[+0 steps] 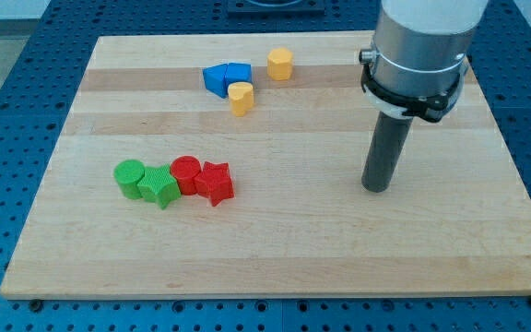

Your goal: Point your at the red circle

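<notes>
Eight small blocks lie on your counter (275,267), all of them toward the view's left of my tip (375,188), which is the lower end of a plain dark rod serving as the end effector; it has no jaws, so it is neither wide nor narrow, and it holds nothing.

Start farthest from my tip, at the view's left. You see a row of four blocks packed side by side: the green circle (129,177), then the green star (159,186) touching it, then the red circle (186,173), then the red star (216,182). The red circle is pressed between the green star and the red star, well apart from my tip and at about the same height in the view as the tip's end. The red star is the block in this row nearest my tip.

Moving rightward, toward the view's top-left of my tip, you find two blue blocks side by side, a triangle and a cube. A yellow block (241,97) touches their lower right side. Just beside these, apart, stands the yellow hexagon (280,64).

My tip rests on bare wood, touching no block.
</notes>
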`<state>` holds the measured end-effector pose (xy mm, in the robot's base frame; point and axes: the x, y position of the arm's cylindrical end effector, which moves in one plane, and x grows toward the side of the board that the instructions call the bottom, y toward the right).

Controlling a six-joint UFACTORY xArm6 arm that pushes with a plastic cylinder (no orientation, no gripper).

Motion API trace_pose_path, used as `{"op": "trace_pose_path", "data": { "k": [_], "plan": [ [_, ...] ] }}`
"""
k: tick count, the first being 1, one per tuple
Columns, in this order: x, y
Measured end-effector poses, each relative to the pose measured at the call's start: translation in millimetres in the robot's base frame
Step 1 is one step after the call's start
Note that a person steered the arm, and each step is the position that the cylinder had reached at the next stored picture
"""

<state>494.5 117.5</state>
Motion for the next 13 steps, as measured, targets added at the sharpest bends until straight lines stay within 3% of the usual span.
{"op": "trace_pose_path", "data": {
  "k": [9,12,13],
  "plan": [
    [-28.9,-32.4],
    [-57.3,-163.8],
    [-57.3,-177.6]
  ]
}}
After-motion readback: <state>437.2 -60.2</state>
